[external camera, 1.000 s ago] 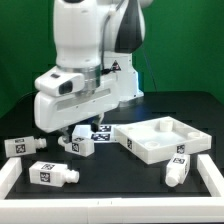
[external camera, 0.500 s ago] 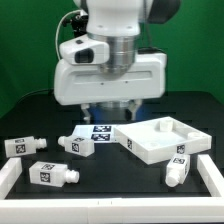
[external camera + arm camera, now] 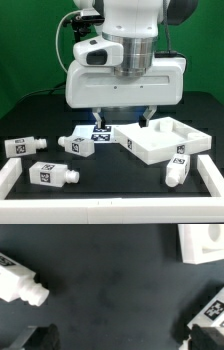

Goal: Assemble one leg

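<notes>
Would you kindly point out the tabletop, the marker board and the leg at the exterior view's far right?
Tabletop [image 3: 156, 152]: exterior view, near rim wall.
Marker board [image 3: 101, 129]: exterior view, tagged top face.
Leg [image 3: 176, 172]: exterior view, middle of its body.

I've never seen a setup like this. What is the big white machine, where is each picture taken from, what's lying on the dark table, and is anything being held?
The big white machine is a robot arm. Its two-finger end effector hangs open above the black table, holding nothing. One picture comes from a camera off the arm; the other looks down from the wrist. On the table lie four small white square tagged pegs, the legs, and a large flat white rimmed tabletop.
</notes>
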Controlling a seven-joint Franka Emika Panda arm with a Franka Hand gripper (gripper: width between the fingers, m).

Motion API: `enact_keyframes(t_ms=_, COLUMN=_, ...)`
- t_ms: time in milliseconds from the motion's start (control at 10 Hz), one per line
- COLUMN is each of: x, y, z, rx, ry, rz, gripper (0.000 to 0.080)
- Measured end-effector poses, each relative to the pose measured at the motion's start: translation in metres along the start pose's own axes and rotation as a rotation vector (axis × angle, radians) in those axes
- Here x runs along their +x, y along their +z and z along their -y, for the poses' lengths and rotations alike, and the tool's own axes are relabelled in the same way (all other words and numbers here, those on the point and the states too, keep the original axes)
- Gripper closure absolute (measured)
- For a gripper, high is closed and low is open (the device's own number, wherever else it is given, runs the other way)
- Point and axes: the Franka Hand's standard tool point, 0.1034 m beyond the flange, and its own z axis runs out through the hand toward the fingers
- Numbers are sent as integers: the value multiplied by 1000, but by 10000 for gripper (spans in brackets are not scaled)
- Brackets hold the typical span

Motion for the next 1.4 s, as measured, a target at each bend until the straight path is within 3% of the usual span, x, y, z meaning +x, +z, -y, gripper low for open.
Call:
enact_keyframes(t_ms=200, x=1, y=1, z=2, rx=1, ry=0, rz=1, gripper=150)
enact_keyframes(t_ms=300, x=5, y=4, z=9, rx=33, ry=80, rz=14, gripper=150)
enact_keyframes(t_ms=500, x=30, y=13, z=30, rx=88, ry=208, rz=-27, gripper=150)
enact_keyframes(t_ms=700, x=39, y=27, z=46, rx=146, ry=312, rz=-36, gripper=150)
enact_keyframes(t_ms=900, x=52, y=37, z=55, rx=141, ry=326, rz=-97, gripper=150)
enact_keyframes(t_ms=1400, x=52, y=38, z=56, rx=145, ry=379, rz=-88, gripper=150)
